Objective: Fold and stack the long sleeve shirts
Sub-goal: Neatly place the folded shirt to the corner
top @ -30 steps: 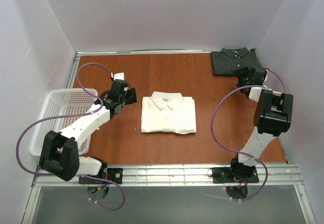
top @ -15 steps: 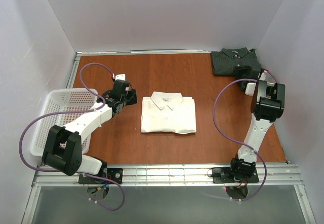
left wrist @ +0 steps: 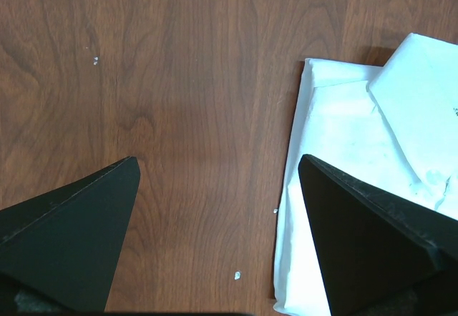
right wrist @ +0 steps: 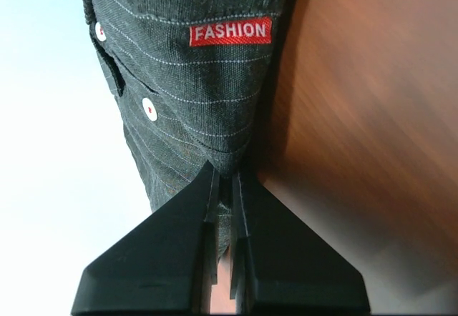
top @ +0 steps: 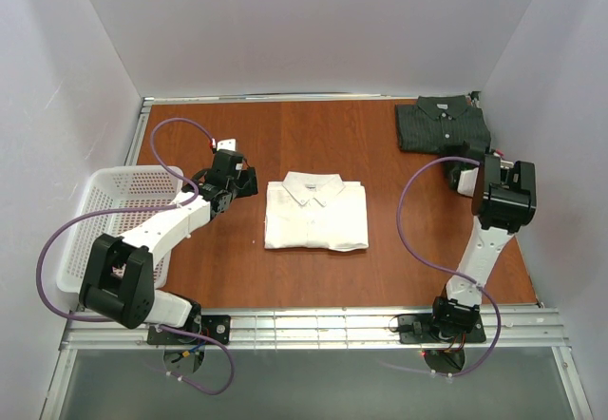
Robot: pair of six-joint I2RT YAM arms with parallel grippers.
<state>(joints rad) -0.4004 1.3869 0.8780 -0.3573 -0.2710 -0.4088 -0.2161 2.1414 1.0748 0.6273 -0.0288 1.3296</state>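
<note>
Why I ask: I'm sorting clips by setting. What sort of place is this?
Probably a robotics lab cell: a wooden table boxed in by bare white walls, two robot arms mounted on a metal rail at its near edge, and a white shirt and dark striped shirt laid out folded.

The folded white cloth shirt (top: 315, 213) lies central on the wooden tabletop (top: 323, 144); folded dark striped cloth shirt (top: 443, 123) in its far right corner; white plastic mesh basket (top: 114, 220) at its near left edge.

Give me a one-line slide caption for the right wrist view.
Right gripper pinching the edge of the dark striped shirt, red FASHION tag showing, wood table alongside.
</note>
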